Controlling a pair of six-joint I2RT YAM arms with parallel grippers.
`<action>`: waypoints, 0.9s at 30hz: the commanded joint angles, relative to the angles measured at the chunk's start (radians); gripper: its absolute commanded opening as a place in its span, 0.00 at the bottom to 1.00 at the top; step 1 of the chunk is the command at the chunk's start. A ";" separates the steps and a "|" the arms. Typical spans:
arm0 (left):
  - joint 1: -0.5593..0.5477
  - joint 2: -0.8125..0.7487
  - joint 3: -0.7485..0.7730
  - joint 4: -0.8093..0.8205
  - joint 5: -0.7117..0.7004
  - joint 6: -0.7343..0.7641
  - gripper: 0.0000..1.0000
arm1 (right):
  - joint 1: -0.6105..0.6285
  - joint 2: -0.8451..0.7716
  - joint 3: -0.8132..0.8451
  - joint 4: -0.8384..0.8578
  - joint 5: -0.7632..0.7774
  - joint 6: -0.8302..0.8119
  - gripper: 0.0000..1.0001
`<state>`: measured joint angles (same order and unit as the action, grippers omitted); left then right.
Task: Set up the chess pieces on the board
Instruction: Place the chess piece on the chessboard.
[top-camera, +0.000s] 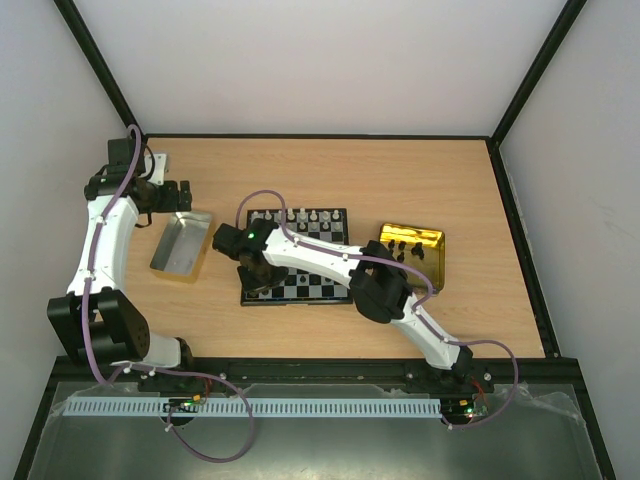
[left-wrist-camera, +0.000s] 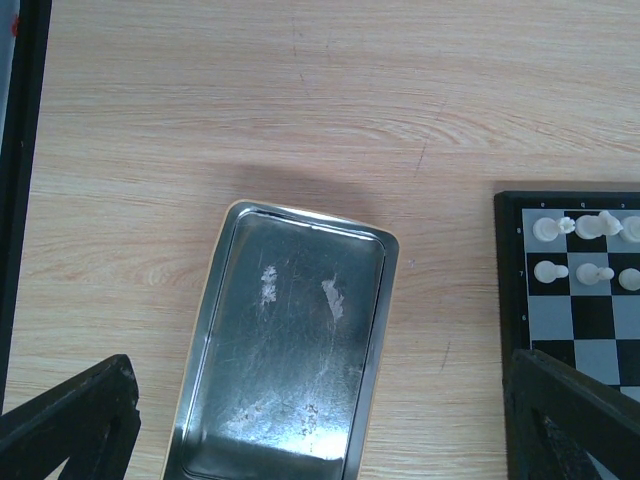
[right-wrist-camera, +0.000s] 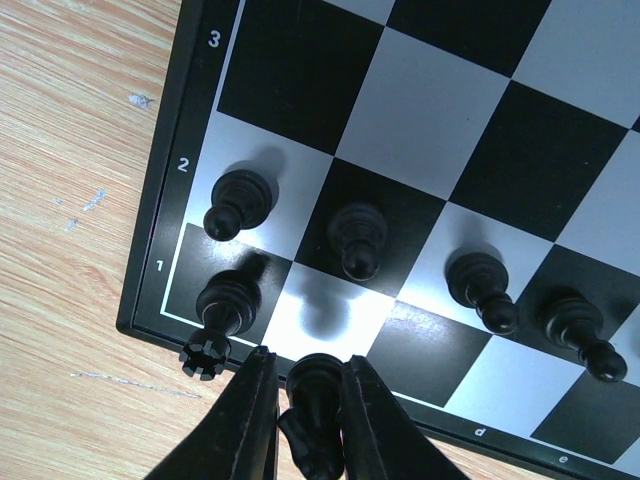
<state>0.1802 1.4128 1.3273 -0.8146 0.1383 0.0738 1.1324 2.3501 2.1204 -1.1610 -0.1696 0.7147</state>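
Right claw (right-wrist-camera: 306, 362) was narrow, pinched across the body of a black piece (right-wrist-camera: 316, 405). I took it for a knight, though the fingers hid much of it. It hung at the near edge of the board (right-wrist-camera: 440, 110), with a bare pale square at twelve o'clock of it and the black rook (right-wrist-camera: 226, 300) at ten o'clock. Black pawns (right-wrist-camera: 236, 200) stood one row beyond.

I judged the piece tiny, light, hard and slick, and easy to tip. So a grip low on the waist seemed right to me, not on the head. It looked glossy black with a round foot.

Left claw (left-wrist-camera: 320, 425) hung wide open over the silver tray (left-wrist-camera: 300, 330), holding nothing. White pieces (left-wrist-camera: 585, 250) lined the board's far rows. The gold tray (top-camera: 412, 262) lay at three o'clock of the board.
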 joint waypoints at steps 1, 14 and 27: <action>0.005 -0.014 -0.001 0.000 0.007 -0.006 1.00 | 0.006 0.017 0.035 -0.011 0.017 -0.017 0.16; 0.005 -0.013 -0.001 -0.007 0.011 -0.003 0.99 | -0.004 0.033 0.041 -0.003 0.025 -0.021 0.16; 0.005 -0.013 -0.006 -0.009 0.017 -0.005 0.99 | -0.024 0.032 0.035 0.003 0.022 -0.015 0.16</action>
<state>0.1802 1.4128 1.3273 -0.8146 0.1425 0.0742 1.1137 2.3661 2.1311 -1.1557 -0.1627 0.7029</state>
